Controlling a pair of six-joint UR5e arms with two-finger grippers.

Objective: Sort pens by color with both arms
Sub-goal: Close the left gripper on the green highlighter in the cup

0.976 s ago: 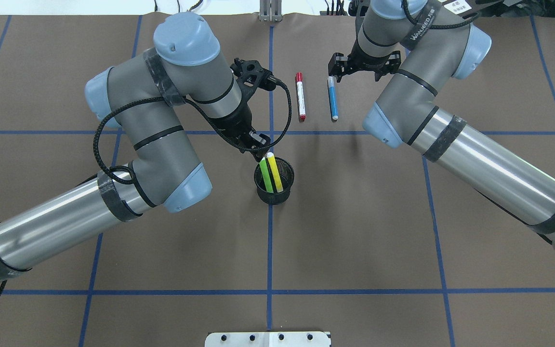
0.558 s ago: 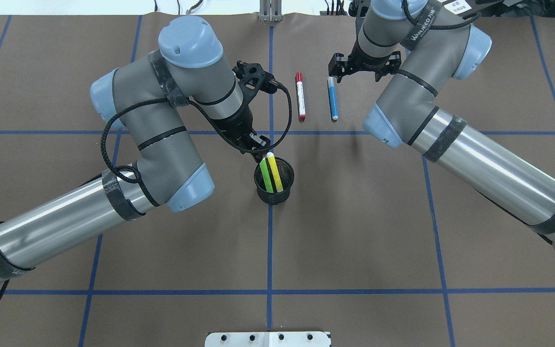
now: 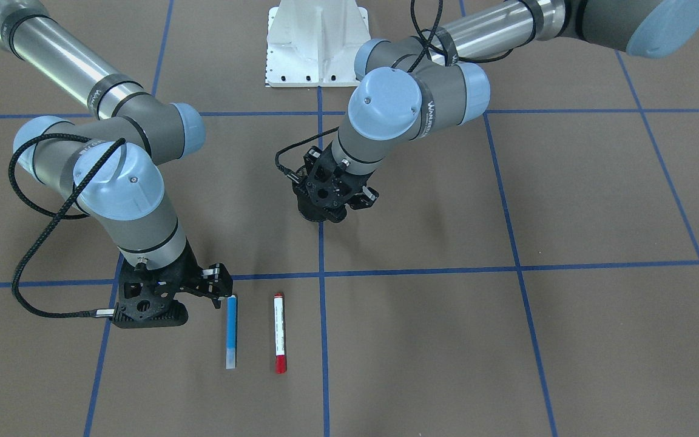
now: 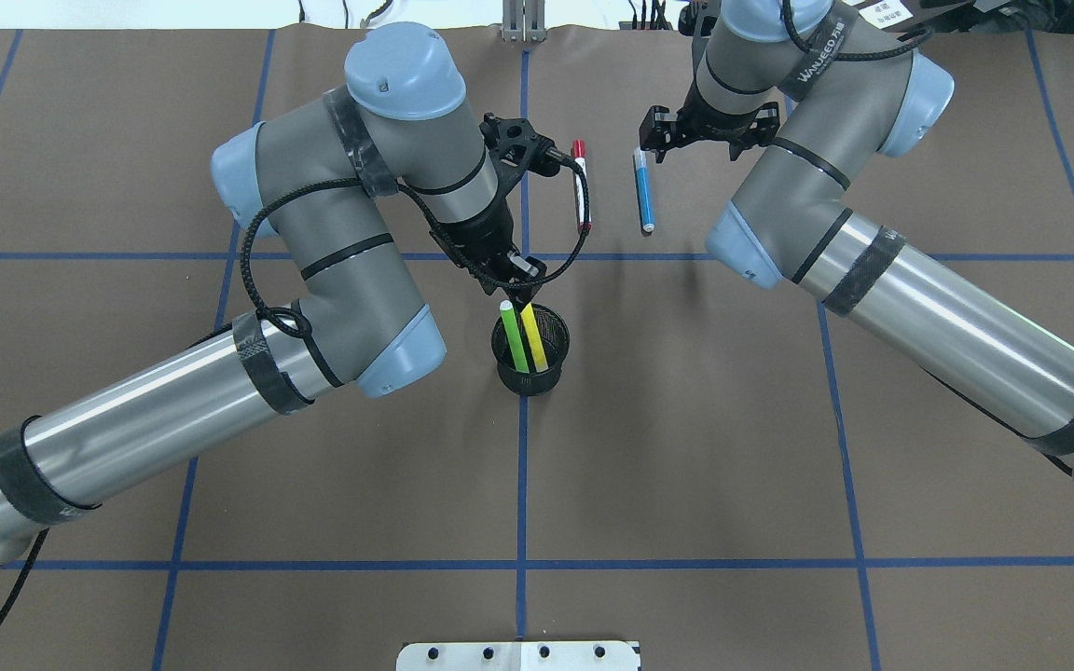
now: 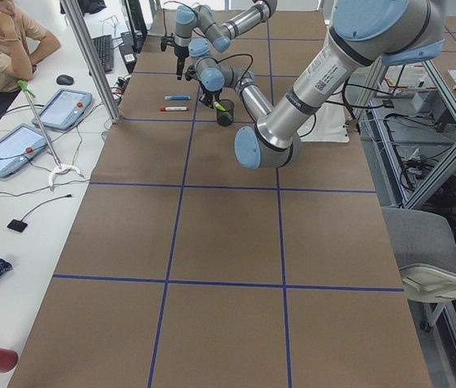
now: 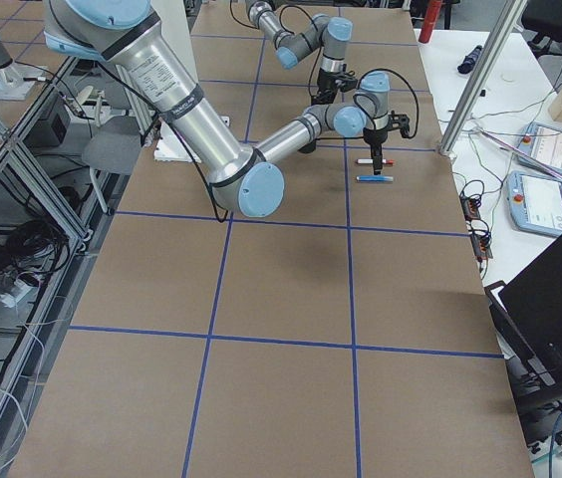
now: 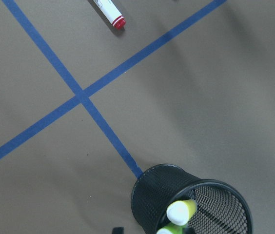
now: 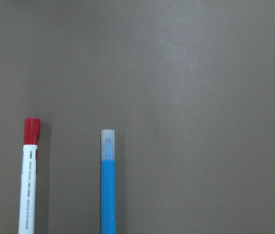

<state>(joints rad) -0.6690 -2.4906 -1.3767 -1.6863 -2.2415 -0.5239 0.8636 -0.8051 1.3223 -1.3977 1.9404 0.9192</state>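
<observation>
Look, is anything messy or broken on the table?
Nothing stands out. The green pen and yellow pen lean inside the upright mesh cup, and the red pen and blue pen lie flat, side by side.

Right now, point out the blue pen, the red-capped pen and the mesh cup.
blue pen [image 4: 644,191]: overhead view, middle of the barrel.
red-capped pen [image 3: 278,332]: front-facing view, middle of the white barrel.
mesh cup [image 7: 152,200]: left wrist view, outer wall.

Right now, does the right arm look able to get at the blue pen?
Probably yes: the right gripper hovers just beyond one end of the blue pen, with nothing between; the red pen lies apart.
</observation>
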